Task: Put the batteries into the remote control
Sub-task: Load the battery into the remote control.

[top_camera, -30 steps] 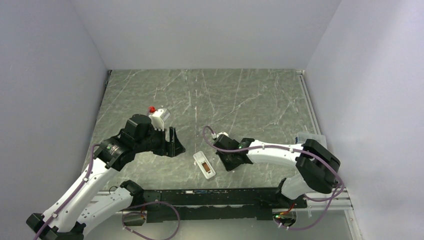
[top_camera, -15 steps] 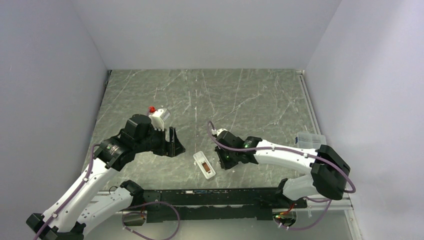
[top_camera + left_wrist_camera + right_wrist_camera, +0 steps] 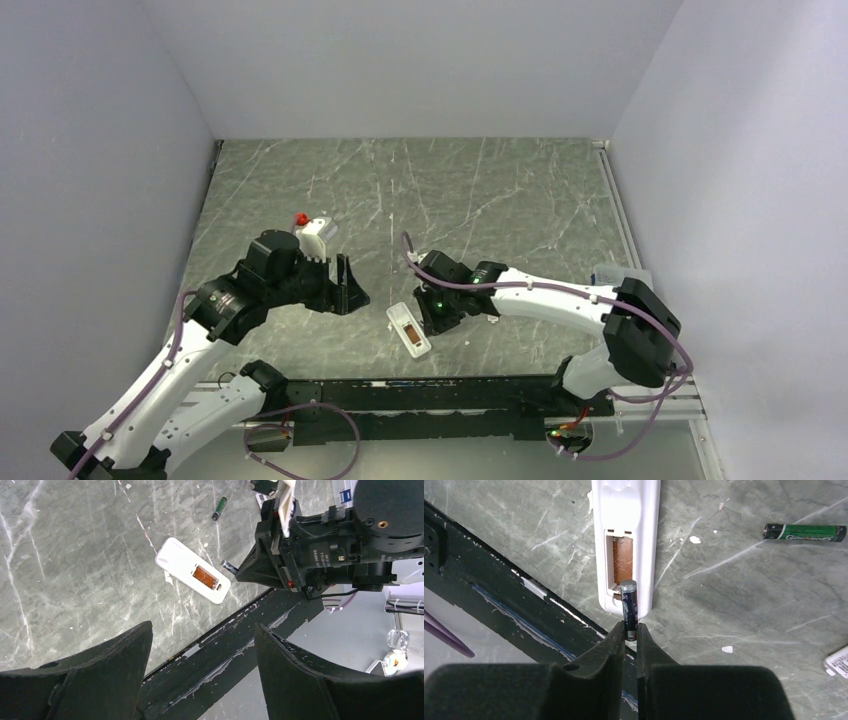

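The white remote control (image 3: 408, 329) lies near the table's front edge with its brownish-orange recess (image 3: 623, 560) open and facing up; it also shows in the left wrist view (image 3: 172, 560). My right gripper (image 3: 631, 630) is shut on one dark battery (image 3: 629, 605), whose free metal end sits over the near end of the recess. In the top view the right gripper (image 3: 432, 312) is just right of the remote. A second battery (image 3: 804, 532) with a green label lies loose on the table, also visible in the left wrist view (image 3: 219, 508). My left gripper (image 3: 350, 287) is open and empty, left of the remote.
A black rail (image 3: 450, 385) runs along the table's front edge, close to the remote. A clear plastic box (image 3: 612, 274) stands at the right side. A small white label scrap (image 3: 839, 661) lies on the table.
My right gripper has moved left with the battery, up to the remote's recess end. The left arm has barely moved.
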### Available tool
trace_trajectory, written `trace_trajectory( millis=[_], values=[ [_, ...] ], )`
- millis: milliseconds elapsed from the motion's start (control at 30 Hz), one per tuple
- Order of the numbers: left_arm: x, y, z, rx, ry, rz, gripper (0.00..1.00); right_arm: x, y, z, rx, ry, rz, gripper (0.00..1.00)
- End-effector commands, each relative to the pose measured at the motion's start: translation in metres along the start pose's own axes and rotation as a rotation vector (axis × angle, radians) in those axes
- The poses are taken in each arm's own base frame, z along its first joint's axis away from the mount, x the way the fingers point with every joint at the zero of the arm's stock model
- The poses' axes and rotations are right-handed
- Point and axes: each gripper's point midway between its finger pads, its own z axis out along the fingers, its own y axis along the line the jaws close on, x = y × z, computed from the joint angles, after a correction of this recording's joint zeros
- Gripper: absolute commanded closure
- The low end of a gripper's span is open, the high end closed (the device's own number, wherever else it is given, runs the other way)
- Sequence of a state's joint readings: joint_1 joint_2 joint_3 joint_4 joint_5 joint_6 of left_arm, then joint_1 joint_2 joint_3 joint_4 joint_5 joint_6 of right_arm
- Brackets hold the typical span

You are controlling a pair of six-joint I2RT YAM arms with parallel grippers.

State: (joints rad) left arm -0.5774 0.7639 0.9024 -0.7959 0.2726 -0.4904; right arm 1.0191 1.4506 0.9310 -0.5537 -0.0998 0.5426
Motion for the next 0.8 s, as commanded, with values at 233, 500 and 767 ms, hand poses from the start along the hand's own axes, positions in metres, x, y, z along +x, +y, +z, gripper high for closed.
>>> trace_trajectory(
  millis=[233,500,767],
  values=[
    [-0.006,-0.006,-0.005,0.038,-0.048,0.025,0.21,0.002,0.021,-0.002,-0.034,0.099,0.050,1.00],
    [-0.006,-0.007,-0.006,0.046,-0.050,0.031,0.21,0.002,0.024,0.002,-0.001,0.154,0.068,1.00],
    [-0.006,-0.007,-0.007,0.040,-0.053,0.031,0.21,0.007,0.025,0.007,0.025,0.212,0.075,1.00]
  ],
)
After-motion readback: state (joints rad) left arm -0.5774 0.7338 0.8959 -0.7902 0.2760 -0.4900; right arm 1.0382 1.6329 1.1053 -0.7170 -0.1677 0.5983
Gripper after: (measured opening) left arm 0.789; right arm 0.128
